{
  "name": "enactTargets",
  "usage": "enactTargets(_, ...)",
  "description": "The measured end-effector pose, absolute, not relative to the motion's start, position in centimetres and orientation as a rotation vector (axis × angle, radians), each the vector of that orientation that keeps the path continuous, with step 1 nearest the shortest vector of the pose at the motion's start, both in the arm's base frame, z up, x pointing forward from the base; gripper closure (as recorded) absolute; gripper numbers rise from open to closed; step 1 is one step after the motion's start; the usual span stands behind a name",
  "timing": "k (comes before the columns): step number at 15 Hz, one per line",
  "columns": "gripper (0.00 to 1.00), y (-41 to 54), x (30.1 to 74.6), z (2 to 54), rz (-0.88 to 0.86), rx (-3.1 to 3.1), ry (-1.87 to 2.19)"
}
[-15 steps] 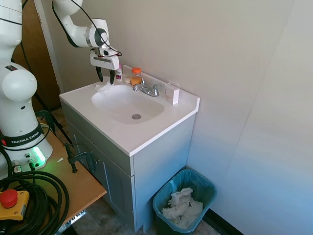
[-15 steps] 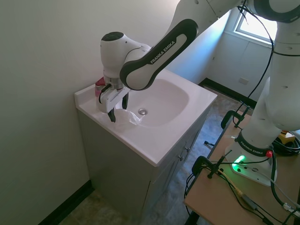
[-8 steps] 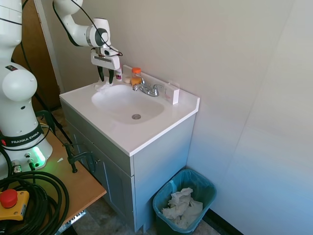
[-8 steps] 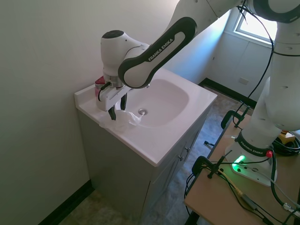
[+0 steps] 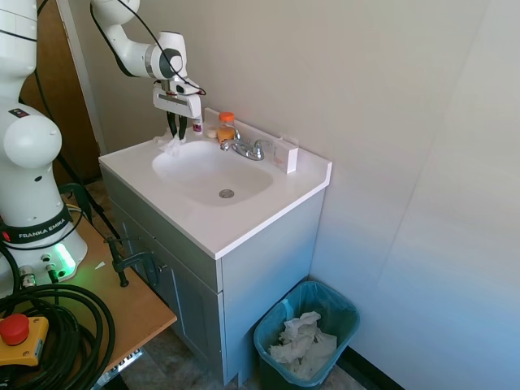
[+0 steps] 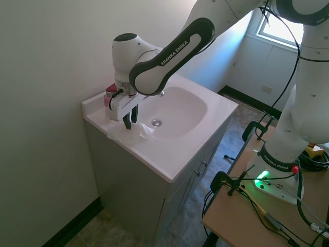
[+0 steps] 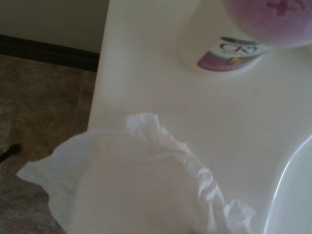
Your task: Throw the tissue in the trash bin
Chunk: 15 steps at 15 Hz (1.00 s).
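Closing claw (image 6: pixel 129 121) fingers vs 0.5 s ago, over tissue (image 6: pixel 134 130).

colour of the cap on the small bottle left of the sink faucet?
Orange, on the small bottle beside the chrome faucet; clearest in the first exterior view.

Fingers (image 5: pixel 175 130) were spread wide 1 s ago, now nearly closed, pinching tissue (image 5: pixel 171 145) at sink's back corner on surface (image 5: pixel 244 219). Gripper (image 6: pixel 129 119) shifted slightly toward wall. Tissue bunched up vs before.
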State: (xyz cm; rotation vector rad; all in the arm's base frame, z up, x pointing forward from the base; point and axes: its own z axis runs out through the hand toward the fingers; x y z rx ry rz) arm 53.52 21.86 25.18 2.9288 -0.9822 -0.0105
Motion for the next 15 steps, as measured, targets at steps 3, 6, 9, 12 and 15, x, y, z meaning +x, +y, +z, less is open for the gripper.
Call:
enactTargets(3, 1.00, 21.8, 53.5, 25.2, -0.017, 2.932, -0.982)
enactTargets(6, 1.00, 21.5, 53.5, 26.0, -0.003, 2.938, -0.990)
enactTargets(9, 1.00, 20.8, 52.2, 30.4, 0.081, 2.959, -1.002)
enactTargets(12, 1.00, 17.4, 50.7, 37.9, 0.254, 2.967, -1.120)
enactTargets(15, 1.00, 6.7, 49.5, 44.8, 0.413, 2.898, -1.412)
